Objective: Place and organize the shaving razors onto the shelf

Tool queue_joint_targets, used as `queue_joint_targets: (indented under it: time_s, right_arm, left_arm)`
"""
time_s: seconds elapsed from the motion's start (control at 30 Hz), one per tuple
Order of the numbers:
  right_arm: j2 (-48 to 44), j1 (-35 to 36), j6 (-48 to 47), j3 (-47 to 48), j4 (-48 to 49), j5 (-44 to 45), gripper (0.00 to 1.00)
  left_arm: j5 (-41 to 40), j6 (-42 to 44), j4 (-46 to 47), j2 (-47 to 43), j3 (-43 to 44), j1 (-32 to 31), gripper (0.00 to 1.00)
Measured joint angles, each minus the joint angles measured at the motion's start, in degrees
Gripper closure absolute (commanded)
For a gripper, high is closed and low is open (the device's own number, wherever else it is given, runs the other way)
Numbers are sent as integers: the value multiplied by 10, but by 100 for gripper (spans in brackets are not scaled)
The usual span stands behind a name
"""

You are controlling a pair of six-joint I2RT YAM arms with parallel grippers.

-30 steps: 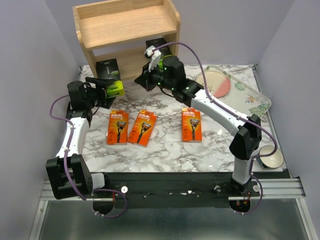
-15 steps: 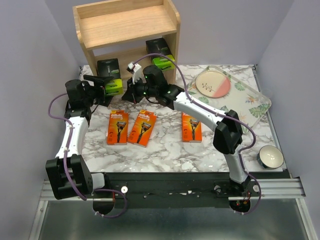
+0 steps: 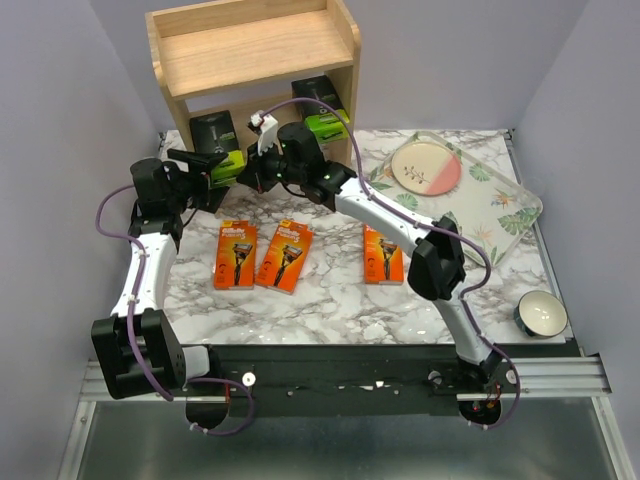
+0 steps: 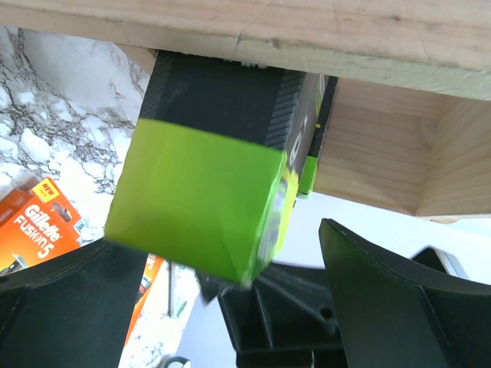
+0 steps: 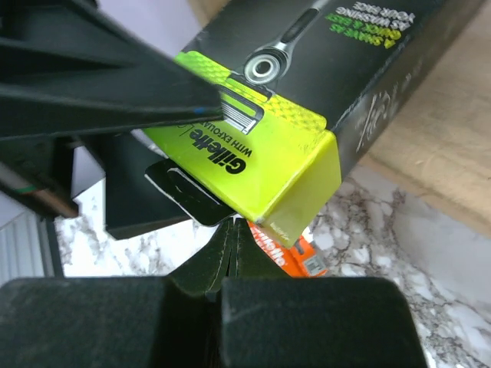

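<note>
Razors: three orange packs (image 3: 286, 256) lie flat on the desk (image 3: 330, 300), and one dark pack (image 3: 322, 105) sits in the shelf's (image 3: 255, 50) lower tier. I see a second dark pack (image 4: 207, 153), long axis pointing into that tier, lime end toward the arms, between the fully released jaws of the left tool (image 4: 222, 238). The right tool (image 5: 232, 230), clenched on nothing, sits just below the lime end, best placed to push. The left wrist view shows the far end under the shelf board.

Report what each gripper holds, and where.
Left gripper holds nothing: its open jaws flank the lime-ended grey pack. Right gripper is shut at that pack's lime end; whether it pinches the hang tab cannot be told.
</note>
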Motion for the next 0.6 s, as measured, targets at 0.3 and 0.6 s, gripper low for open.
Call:
queue_joint_targets:
  time_s: [0.3, 0.6]
  right_arm:
    - [50, -9, -11, 61, 6, 30, 99]
    - [94, -9, -26, 128, 29, 47, 99]
  left_arm:
    - [0, 26, -8, -5, 14, 5, 2]
    - [5, 143, -137, -59, 56, 38, 2]
